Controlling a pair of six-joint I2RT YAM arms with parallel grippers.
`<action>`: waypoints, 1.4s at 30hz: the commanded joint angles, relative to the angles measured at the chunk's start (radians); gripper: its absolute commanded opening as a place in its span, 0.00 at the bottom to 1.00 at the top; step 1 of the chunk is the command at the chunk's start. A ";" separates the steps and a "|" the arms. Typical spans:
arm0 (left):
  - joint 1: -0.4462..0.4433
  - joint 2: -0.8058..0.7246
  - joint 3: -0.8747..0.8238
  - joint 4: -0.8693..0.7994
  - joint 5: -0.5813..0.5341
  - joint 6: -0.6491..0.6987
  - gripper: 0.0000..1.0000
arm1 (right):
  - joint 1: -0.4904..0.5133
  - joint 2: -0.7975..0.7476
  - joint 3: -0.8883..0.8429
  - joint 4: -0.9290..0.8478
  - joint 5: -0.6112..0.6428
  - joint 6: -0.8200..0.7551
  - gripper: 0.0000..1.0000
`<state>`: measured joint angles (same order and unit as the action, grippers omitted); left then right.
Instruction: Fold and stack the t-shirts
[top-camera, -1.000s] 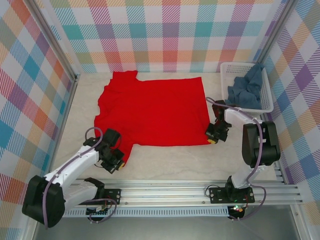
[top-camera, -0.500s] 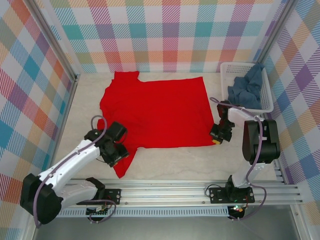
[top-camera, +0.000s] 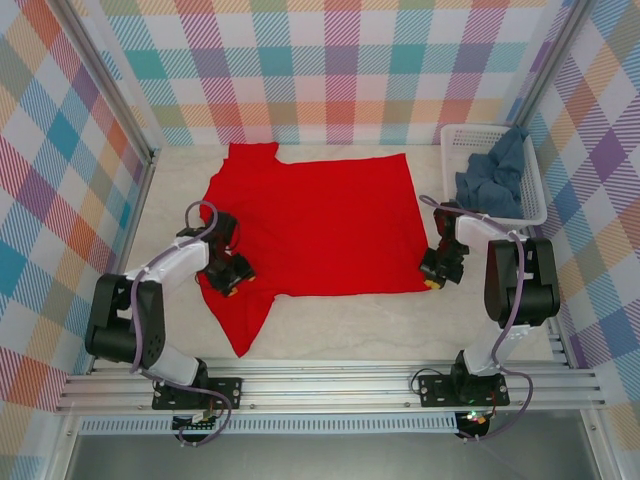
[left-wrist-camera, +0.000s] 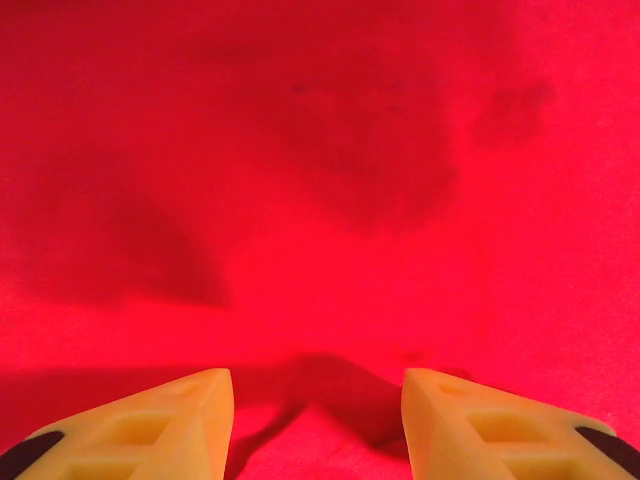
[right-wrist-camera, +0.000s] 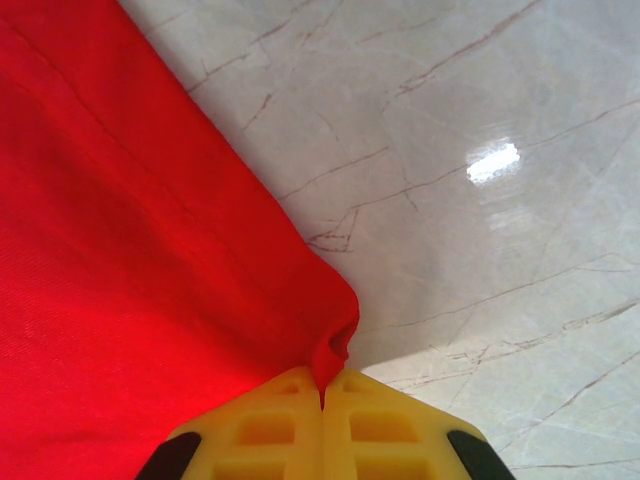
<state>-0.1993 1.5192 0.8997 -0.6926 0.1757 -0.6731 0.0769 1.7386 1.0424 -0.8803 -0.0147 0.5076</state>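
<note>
We see left gripper (top-camera: 230, 278), fingers apart, over red shirt (top-camera: 320, 220), centre-left; right gripper (top-camera: 434, 276) pinches its lower-right corner. Blue shirt (top-camera: 488, 178) in basket (top-camera: 455, 131), upper right.

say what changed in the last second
The left pincer moved off the sleeve, farther onto the red t-shirt, and stands open; the sleeve now lies drawn out toward the near edge. The right pincer stays shut on the shirt's corner; the basket is unmoved.
</note>
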 joint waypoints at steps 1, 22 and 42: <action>0.003 -0.001 -0.012 0.079 0.068 0.062 0.46 | -0.008 0.009 -0.012 -0.013 0.001 -0.007 0.00; -0.171 -0.083 -0.082 -0.032 0.028 0.010 0.05 | -0.007 0.006 -0.016 -0.001 -0.013 0.015 0.00; -0.460 -0.034 -0.071 -0.003 0.142 -0.177 0.05 | -0.008 -0.013 -0.038 -0.005 0.018 0.002 0.00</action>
<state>-0.6163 1.4483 0.8162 -0.7280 0.2806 -0.7898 0.0769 1.7363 1.0275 -0.8726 -0.0166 0.5144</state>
